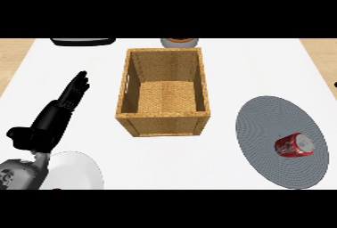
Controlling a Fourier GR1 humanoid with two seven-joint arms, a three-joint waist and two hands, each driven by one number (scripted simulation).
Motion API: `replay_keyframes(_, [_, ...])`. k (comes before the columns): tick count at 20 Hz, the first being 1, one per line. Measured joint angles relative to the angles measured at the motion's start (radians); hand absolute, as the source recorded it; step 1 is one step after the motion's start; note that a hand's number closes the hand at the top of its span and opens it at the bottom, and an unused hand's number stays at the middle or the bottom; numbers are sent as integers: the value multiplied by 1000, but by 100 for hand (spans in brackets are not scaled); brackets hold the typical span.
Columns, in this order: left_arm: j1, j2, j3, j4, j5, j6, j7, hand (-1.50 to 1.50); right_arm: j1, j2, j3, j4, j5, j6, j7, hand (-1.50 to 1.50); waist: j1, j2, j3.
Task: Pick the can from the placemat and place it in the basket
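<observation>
can: the crushed-looking red and silver soda can [293, 145] is standing upright on the round grey woven placemat [281, 141], toward the mat's near-right part. Nothing is touching it.

can axis: hard to call exactly, but it seems to run vertically, the silver end facing up. So I'd guess a grab across its short width can come from any side rather than from the ends.

left hand: the black left hand [66, 103] sits way over at the left side of the white counter [164, 160], fingers straight and held together, pointing away from the robot — holding nothing. Looks like it's just resting there.

right hand: doesn't show anywhere, so no clue what its fingers are doing.

which way: from the left hand the can is far off to the right, with the open rectangular wicker basket [164, 92] standing in between. The can is on the robot's right side, so the right arm is pretty clearly the one for this job — the left would have to cross over the basket.

basket: sits left of the placemat, near but not touching it, nothing inside that I can see. After the pick, the carry goes left and a bit away from the robot.

progress: pick not started yet, I'd say.

other stuff: white round plate [82, 171] by the left forearm, plus a dark thing [83, 42] and a small grey bowl [178, 42] at the far edge, both cut off.
</observation>
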Motion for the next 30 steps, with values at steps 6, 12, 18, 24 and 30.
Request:
replay_keyframes(6, [-6,-14,5,-4,-14,0,8,0,50,-208,-62,-47,1,212,70,-150,6,1,1])
replay_keyframes(12, [12,-26,24,-15,-30,-36,4,0,96,-292,-183,-13,-25,382,28,-150,14,3,2])
replay_keyframes(18, [5,-64,46,1,-67,-55,8,0,108,-282,-235,55,31,383,-20,-150,22,5,3])
replay_keyframes(24, [4,-83,70,2,-76,-90,19,0,125,-223,-209,120,97,321,-91,-150,27,6,3])
replay_keyframes(30, [-7,-107,85,11,-103,-104,29,0,71,-108,-96,152,147,268,-83,-150,34,7,3])
